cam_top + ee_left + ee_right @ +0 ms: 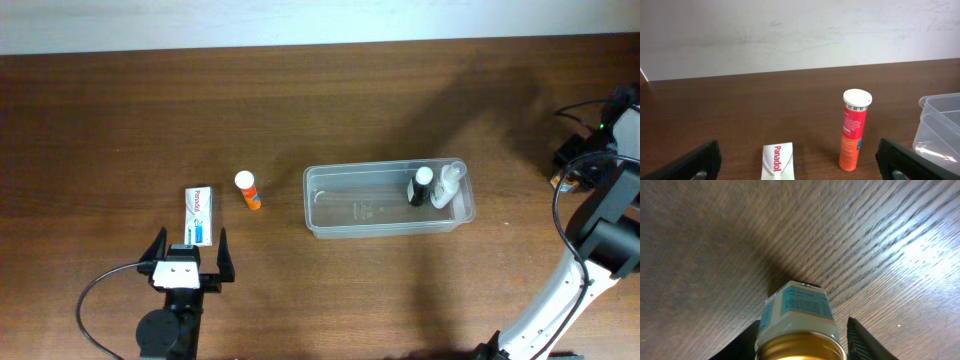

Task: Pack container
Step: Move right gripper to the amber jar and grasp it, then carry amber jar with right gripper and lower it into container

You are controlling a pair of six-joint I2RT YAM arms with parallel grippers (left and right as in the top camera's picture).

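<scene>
The container (380,230) lies well right of the left gripper (190,243), whose fingers stand spread. Beyond the container's right end, the right gripper (802,326) is closing around a gold-lidded jar (799,309).

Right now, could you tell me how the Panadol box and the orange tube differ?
The Panadol box lies flat; the orange tube stands upright. The box is white and rectangular; the tube is a cylinder with a white cap. Both sit on the table, outside the clear container.

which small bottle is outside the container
The orange tube with the white cap, upright on the table; the dark bottle and the clear bottle sit inside the container.
</scene>
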